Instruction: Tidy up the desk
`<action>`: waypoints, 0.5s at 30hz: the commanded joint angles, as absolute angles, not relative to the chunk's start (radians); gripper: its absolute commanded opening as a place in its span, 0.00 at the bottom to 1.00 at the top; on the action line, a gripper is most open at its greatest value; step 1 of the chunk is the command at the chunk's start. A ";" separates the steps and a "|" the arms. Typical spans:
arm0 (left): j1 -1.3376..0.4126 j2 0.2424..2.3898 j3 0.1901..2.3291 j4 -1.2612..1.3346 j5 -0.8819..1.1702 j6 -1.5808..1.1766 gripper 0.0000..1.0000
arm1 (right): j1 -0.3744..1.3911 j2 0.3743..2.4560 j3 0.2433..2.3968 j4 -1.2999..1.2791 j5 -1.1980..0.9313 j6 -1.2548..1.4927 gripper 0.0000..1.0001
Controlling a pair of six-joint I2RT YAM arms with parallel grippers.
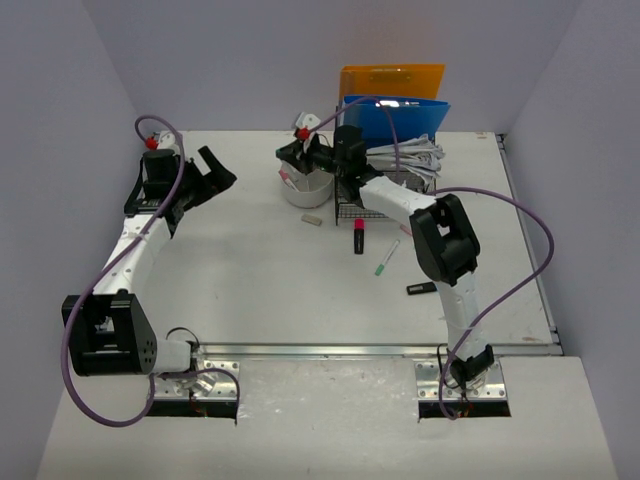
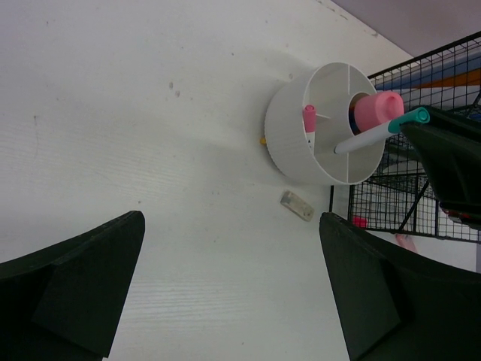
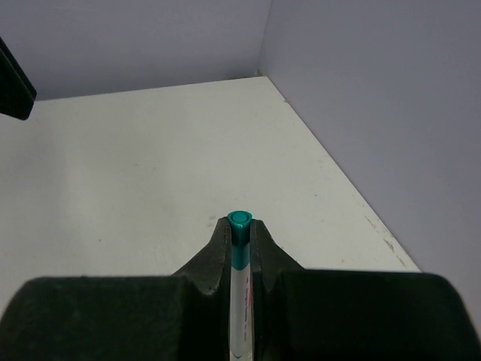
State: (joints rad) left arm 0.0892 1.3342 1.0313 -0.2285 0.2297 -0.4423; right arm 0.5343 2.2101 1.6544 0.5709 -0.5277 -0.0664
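The desk [image 1: 250, 280] is a white tabletop between lavender walls. A round white divided pen holder [image 1: 306, 190] stands near its back middle. My right gripper [image 1: 298, 155] hovers over the holder, shut on a white pen with a teal cap [image 3: 240, 263]. In the left wrist view that pen [image 2: 368, 135] slants into the holder [image 2: 297, 143], beside a thick pink marker [image 2: 378, 107] and a thin pink one [image 2: 309, 119]. My left gripper [image 1: 220, 175] hangs open and empty over the desk's back left, to the left of the holder.
A small pale eraser [image 1: 312, 218], a pink highlighter [image 1: 358, 236], a green-tipped pen [image 1: 386, 258] and a black stick [image 1: 421, 289] lie loose on the desk. A black wire basket [image 1: 352, 203], papers [image 1: 405, 158], a blue folder [image 1: 395, 115] and an orange folder [image 1: 390, 78] stand behind.
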 commanded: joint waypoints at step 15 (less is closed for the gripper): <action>0.111 1.289 1.041 -0.195 0.267 -0.416 1.00 | 0.528 1.938 1.581 0.269 -0.746 -0.355 0.64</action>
State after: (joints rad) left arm 0.0994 1.3338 1.0302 -0.2283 0.2430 -0.4417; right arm 0.5335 2.1502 1.5431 0.4637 -0.6027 -0.1893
